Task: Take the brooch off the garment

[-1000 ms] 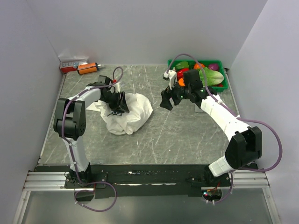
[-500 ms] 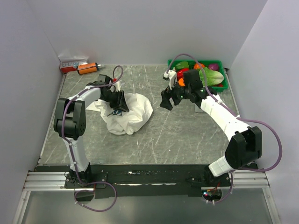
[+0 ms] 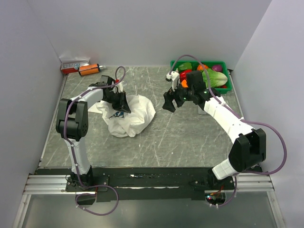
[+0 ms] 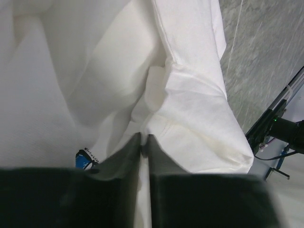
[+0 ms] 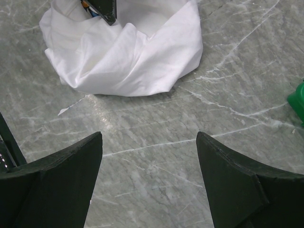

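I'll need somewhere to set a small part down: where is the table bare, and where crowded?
Bare: the table stretch between the garment and the right gripper, running to the near edge. Crowded: far right corner, the filled green bin; far left corner, orange item and box.

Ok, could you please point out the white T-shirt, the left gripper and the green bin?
white T-shirt (image 3: 137, 116): top view, on its crumpled middle folds.
left gripper (image 4: 145, 142): left wrist view, between its fingertips.
green bin (image 3: 213, 61): top view, on its far rim.

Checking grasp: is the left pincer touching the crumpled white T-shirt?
Touching: left wrist view shows the left pincer pinching a fold of the crumpled white T-shirt.
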Tool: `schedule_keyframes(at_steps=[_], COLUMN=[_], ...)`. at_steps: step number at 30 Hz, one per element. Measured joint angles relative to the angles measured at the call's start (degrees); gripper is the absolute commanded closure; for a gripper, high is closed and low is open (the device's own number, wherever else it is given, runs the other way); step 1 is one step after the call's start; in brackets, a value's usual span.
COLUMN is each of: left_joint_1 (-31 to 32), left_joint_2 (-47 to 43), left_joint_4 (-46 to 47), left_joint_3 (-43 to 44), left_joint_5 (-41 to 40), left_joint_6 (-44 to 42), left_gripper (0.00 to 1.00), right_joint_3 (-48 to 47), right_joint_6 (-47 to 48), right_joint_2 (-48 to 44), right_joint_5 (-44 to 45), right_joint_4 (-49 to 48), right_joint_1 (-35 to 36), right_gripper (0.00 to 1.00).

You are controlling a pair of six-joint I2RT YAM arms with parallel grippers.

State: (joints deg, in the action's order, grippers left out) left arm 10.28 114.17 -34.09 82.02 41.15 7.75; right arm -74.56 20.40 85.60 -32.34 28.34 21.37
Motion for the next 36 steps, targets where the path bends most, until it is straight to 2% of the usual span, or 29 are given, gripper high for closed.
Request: schedule_keyframes(at_steps=[1,5,8,12,16,20,24,26,31,36], left_joint_1=[0.02,0.04,-0.33,-2.64,-11.04,-20.26,-20.9,-20.5,-20.48,-20.48], left_joint_2=[0.0,0.0,-0.94,-6.93,-20.09,-35.85,-50.01,-53.57,-54.23,-51.21], left_joint_4=[-0.04,-1.66,-4.72,-10.99,-14.36,-9.29,-0.74,1.33,3.23,0.76], left_joint_3=[0.04,1.9,5.73,9.49,10.36,9.79,7.17,7.02,7.76,6.62], left_joint_5=[0.02,0.11,1.33,3.63,2.82,-5.49,-14.23,-16.5,-20.76,-23.02], left_joint_6=[-0.02,-1.53,-5.79,-12.37,-17.31,-18.05,-19.32,-19.61,-19.08,-19.02], left_gripper=[0.99,0.99,0.99,0.99,0.99,0.99,0.99,0.99,0.99,0.99], right_joint_3=[0.0,0.0,-0.26,-4.11,-10.64,-15.61,-17.73,-19.76,-22.18,-25.29], right_joint_6=[0.0,0.0,0.0,-0.02,0.15,3.26,8.76,11.74,14.62,8.22], right_joint_2=[0.0,0.07,1.03,6.69,15.74,23.96,28.55,30.97,34.91,38.75], right_joint_5=[-0.02,-0.02,-0.02,0.44,1.42,2.08,2.01,1.81,0.68,-4.79], right_joint_4=[0.0,-0.02,-0.37,-0.66,-2.08,-3.58,-5.29,-6.1,-13.94,-22.58], right_joint_1=[0.0,0.0,0.0,0.0,0.33,1.68,5.11,7.39,11.87,12.52], right_gripper=[0.14,0.14,0.15,0.15,0.15,0.13,0.1,0.07,0.01,0.0])
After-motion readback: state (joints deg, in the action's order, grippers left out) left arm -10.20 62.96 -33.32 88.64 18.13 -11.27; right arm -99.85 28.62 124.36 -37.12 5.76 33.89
